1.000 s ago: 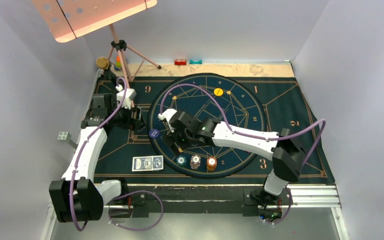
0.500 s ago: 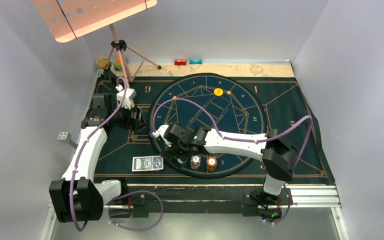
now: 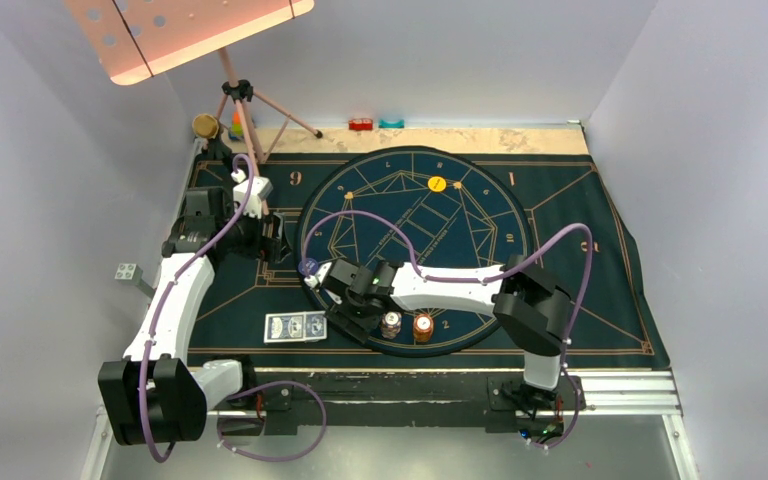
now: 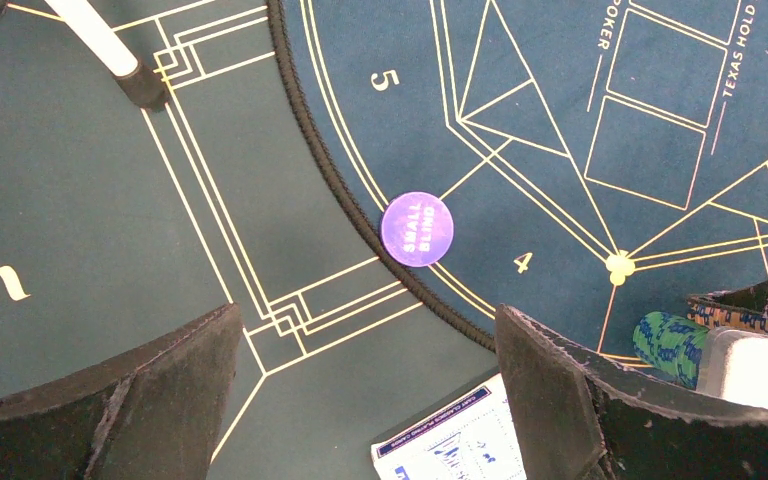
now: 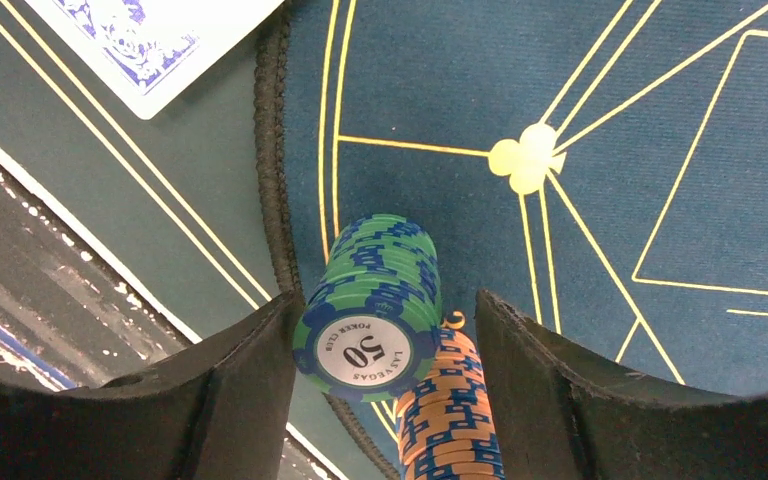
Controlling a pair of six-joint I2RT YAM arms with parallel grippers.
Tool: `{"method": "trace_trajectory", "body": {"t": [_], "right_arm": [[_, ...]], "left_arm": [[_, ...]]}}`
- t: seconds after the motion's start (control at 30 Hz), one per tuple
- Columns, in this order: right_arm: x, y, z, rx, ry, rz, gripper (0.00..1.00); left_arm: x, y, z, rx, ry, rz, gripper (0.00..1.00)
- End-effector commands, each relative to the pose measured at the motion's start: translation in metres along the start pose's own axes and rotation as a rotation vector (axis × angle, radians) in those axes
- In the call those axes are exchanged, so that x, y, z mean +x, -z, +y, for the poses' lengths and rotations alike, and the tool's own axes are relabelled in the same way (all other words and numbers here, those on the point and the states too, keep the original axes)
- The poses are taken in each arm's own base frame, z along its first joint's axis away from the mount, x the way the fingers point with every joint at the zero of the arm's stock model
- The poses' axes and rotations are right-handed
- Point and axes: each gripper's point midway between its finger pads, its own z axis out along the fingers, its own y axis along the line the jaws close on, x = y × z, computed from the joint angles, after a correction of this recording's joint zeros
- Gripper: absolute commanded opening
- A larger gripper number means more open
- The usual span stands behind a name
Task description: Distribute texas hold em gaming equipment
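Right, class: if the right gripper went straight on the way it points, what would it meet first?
Probably the stack of green-and-blue round poker chips, standing between the right gripper's open fingers; the orange chip stack stands beside it. Depth is unclear.
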Motion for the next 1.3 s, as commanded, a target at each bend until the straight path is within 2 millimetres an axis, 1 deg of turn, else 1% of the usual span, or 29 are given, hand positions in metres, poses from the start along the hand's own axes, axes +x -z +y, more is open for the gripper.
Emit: {"method": "trace_trajectory", "body": {"t": [0.0,0.2,0.33,0.47,0.57,0.7,0.77,0.83,0.93,1.1,1.27], "right_arm": [[-0.021,0.015,0.001,0.007,0.000,-0.066,0.65],[-0.020,0.017,0.001,0.010,-0.009,-0.070,0.65],[-0.021,0.020,0.002,0.005,-0.005,-0.082,0.72],[-0.029,0.029,0.001,0.013,-0.006,-0.111,0.74],[-0.034,0.035,0.000,0.017,-0.006,-0.130,0.73],[-0.036,0.039,-0.001,0.015,-0.005,-0.155,0.69],[-0.037,0.040,-0.001,0.016,-0.008,-0.162,0.65],[-0.035,0.039,-0.001,0.016,-0.012,-0.155,0.62],[-0.030,0.033,-0.001,0.020,-0.013,-0.131,0.62],[-0.026,0.028,0.001,0.011,-0.013,-0.113,0.68],[-0.027,0.028,0.006,-0.011,-0.010,-0.109,0.69]], "left_arm": [[-0.014,0.006,0.002,-0.012,-0.036,-0.052,1.00],[-0.015,0.006,0.001,-0.008,-0.037,-0.053,1.00],[-0.014,0.007,0.000,-0.001,-0.042,-0.052,1.00],[-0.014,0.007,-0.001,0.003,-0.048,-0.058,1.00],[-0.014,0.008,-0.002,0.004,-0.049,-0.059,1.00],[-0.014,0.008,-0.002,0.005,-0.050,-0.059,1.00],[-0.014,0.008,-0.002,0.005,-0.051,-0.061,1.00],[-0.015,0.009,-0.002,0.004,-0.052,-0.064,1.00],[-0.015,0.010,-0.003,0.004,-0.052,-0.064,1.00],[-0.016,0.011,-0.003,0.003,-0.054,-0.071,1.00],[-0.015,0.011,-0.003,0.004,-0.054,-0.070,1.00]]}}
